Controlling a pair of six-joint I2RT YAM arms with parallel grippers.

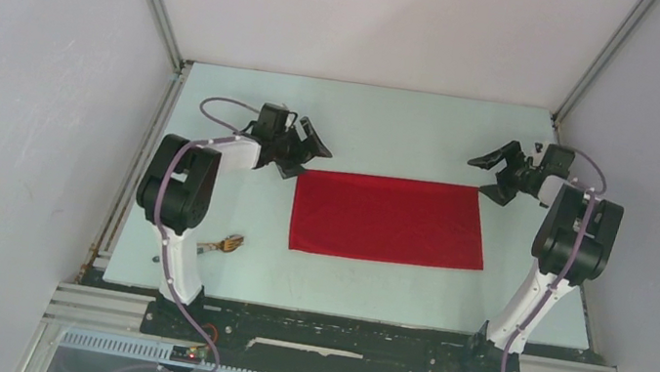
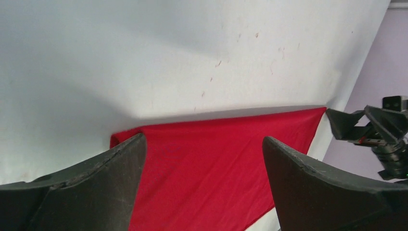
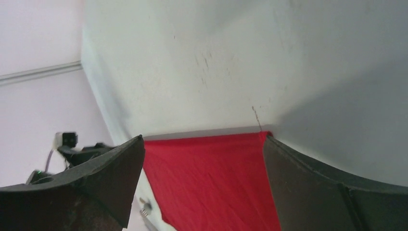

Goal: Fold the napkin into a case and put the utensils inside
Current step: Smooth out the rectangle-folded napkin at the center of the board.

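Napkin (image 1: 388, 219) seen flat at table (image 1: 384, 130) centre, wide rectangle, edges straight. Left tool (image 1: 304, 155) held spread just off far-left corner, cloth not pinched. Right tool (image 1: 488, 178) spread just off far-right corner, cloth not pinched. Bare table strips seen beyond far and near edges. Wooden fork (image 1: 224, 245) spotted near-left, well apart from cloth.

Napkin (image 1: 388, 219) lies mid-table (image 1: 364, 132), left gripper (image 1: 307, 163) by its far-left corner, right gripper (image 1: 480, 179) by its far-right corner, utensils (image 1: 223, 245) apart to its near left, beside the left arm (image 1: 183, 186).
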